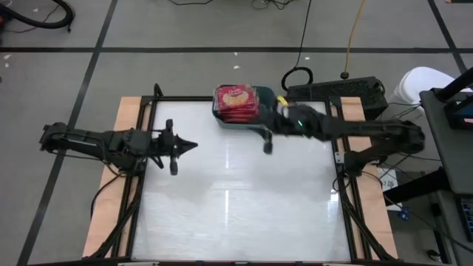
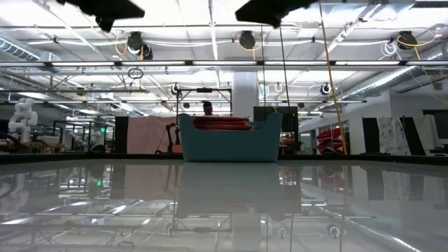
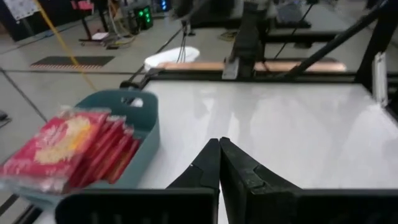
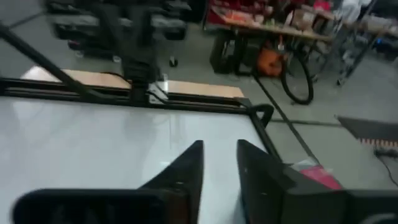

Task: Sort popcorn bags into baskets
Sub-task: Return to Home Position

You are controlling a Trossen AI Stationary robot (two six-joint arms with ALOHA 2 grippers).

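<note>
Flat red popcorn bags [image 1: 235, 100] are piled in the teal-blue plastic bin [image 2: 229, 143] at the desk's [image 1: 236, 199] far edge. Fingers of the left gripper [image 3: 219, 142] are pressed together, while those of the right gripper [image 4: 219, 144] are slightly spread beside the bin.

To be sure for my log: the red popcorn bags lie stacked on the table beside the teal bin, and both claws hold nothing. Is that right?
No: the popcorn bags lie stacked inside the teal bin, not beside it, as the left wrist view shows. The left claw and right claw hold nothing.
</note>
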